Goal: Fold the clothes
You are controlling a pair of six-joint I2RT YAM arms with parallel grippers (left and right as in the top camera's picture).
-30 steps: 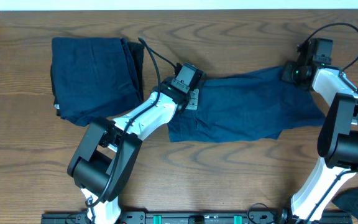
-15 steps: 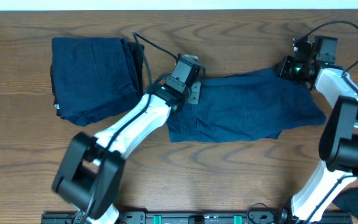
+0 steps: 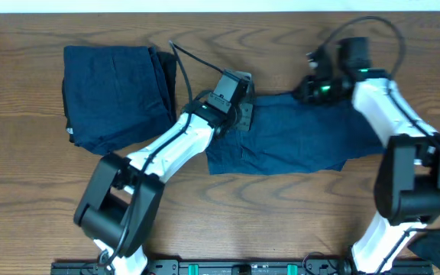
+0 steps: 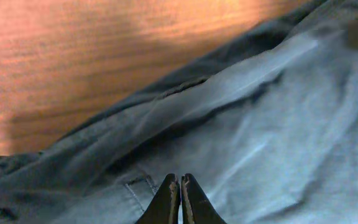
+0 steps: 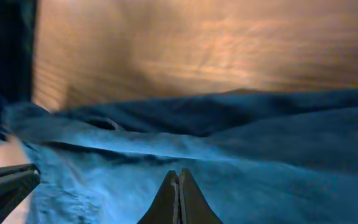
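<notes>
Two dark navy garments lie on the wooden counter (image 3: 281,221). At the left sits the folded bundle (image 3: 117,95), a thick, roughly square stack with its layered edges showing along its right side. It lies apart from the right arm. To its right, across the middle of the counter, is the spread garment (image 3: 304,141), lying mostly flat in a wide, uneven shape with a ragged lower edge.

From above, we see the left claw (image 3: 241,107) at the upper left corner of the spread garment, with its white arm reaching in from the near left. The right claw (image 3: 305,93) is at the garment's far edge, near its middle, and its arm curves in from the right over the cloth. A black cable (image 3: 182,65) loops from the left arm over the bundle's right edge.

In the left wrist view, the left claw (image 4: 180,186) is clenched. Its two dark tips are pressed together and hover above pale-lit denim just beside a stitched pocket corner (image 4: 135,183). A long raised seam runs diagonally beyond it, with bare counter above.

In the right wrist view, the right claw (image 5: 179,183) is also clenched, tips together, over blue cloth below a rumpled ridge of fabric.

For either claw, we cannot tell whether a pinch of cloth is caught between the tips.
</notes>
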